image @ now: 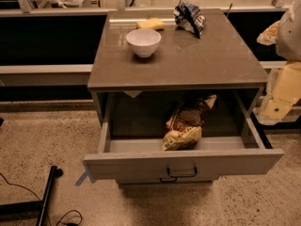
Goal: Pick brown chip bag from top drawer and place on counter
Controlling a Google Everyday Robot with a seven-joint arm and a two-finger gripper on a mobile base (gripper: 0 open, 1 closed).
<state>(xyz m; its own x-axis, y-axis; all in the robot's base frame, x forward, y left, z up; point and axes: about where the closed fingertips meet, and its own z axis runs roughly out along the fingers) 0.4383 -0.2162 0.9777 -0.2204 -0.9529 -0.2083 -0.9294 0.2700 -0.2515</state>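
The top drawer is pulled open below the counter. The brown chip bag lies inside it, right of the middle, with a tan-yellow end toward the drawer front. My arm and gripper hang at the right edge of the camera view, beside the drawer's right wall and outside it. The gripper is well right of the bag and touches nothing that I can see.
On the counter stand a white bowl, a yellow sponge and a small blue-and-white foil bag at the back. A dark pole and cables lie on the speckled floor at the lower left. A rail runs behind the cabinet.
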